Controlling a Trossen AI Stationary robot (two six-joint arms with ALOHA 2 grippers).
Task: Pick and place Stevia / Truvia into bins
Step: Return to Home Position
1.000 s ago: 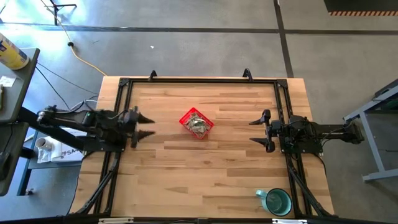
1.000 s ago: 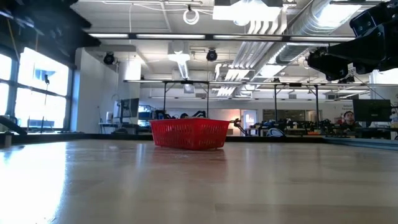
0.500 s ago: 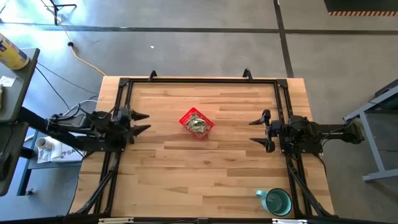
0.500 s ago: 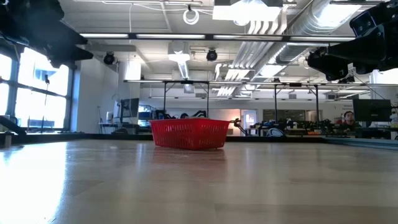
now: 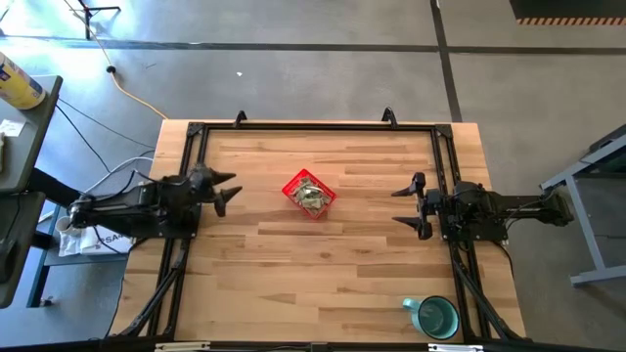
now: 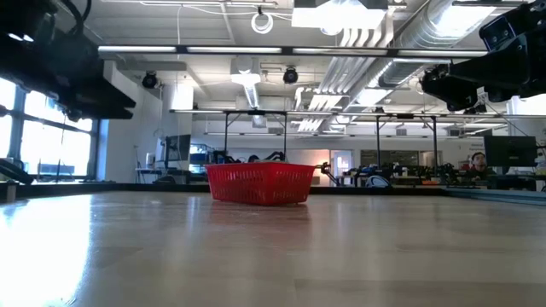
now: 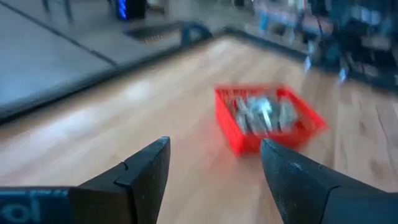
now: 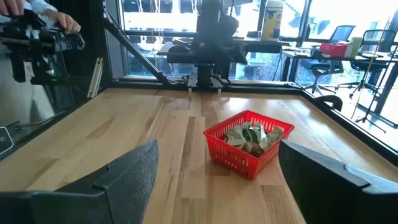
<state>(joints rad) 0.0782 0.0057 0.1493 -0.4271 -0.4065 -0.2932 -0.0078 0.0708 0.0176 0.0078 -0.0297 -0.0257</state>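
Observations at the bench (image 5: 323, 264).

The red basket (image 5: 309, 194) stood a little behind bench centre, between the two arms and touching neither. The high view showed it turned corner-on, with the pale green and white sweetener packets (image 5: 312, 198) heaped inside. The right wrist view confirmed the heap (image 8: 250, 135) lying below the rim of the basket (image 8: 249, 143). The left wrist view showed the same basket (image 7: 267, 118), though its contents were only a pale blur. The low view gave the basket (image 6: 259, 182) side-on through its mesh wall, and no packet could be made out there.

The left gripper (image 5: 233, 186) hung at the bench's left edge, pointing towards the basket. Its fingers (image 7: 146, 171) were spread apart and empty. The right gripper (image 5: 394, 206) waited at the right edge, its fingers (image 8: 130, 174) likewise parted and holding nothing. The low view caught dark arm housings at its upper corners, with gripper fingers shown.

Only the high view took in the teal mug (image 5: 435, 317) at the near right corner. Only the right wrist view showed a person's hand (image 8: 67, 23) at its upper left, beyond the edge of the bench.

Markings: a white item (image 5: 98, 240) under the left arm carried dark lettering, partly covered and not legible. Print on the yellow canister (image 5: 20, 83) on the side table could not be read.
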